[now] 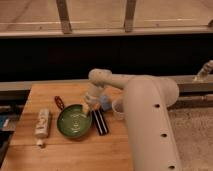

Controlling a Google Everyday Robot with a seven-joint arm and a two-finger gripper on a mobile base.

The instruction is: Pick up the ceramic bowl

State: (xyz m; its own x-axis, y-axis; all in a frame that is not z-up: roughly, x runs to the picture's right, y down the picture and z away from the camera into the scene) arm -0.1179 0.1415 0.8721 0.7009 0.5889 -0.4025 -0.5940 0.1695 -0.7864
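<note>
The ceramic bowl [74, 121] is a wide, shallow glossy green dish with a darker rim, resting on the wooden table [65, 152] near its middle. My gripper [88, 108] hangs at the end of the white arm, down at the bowl's upper right rim. It seems to touch the rim there, though I cannot make out whether it holds it.
A black rectangular object [100, 121] lies just right of the bowl. A small translucent cup [119, 107] and a blue item [104, 101] sit further right. A pale bottle [42, 124] lies left of the bowl, a red-handled tool [59, 102] behind it.
</note>
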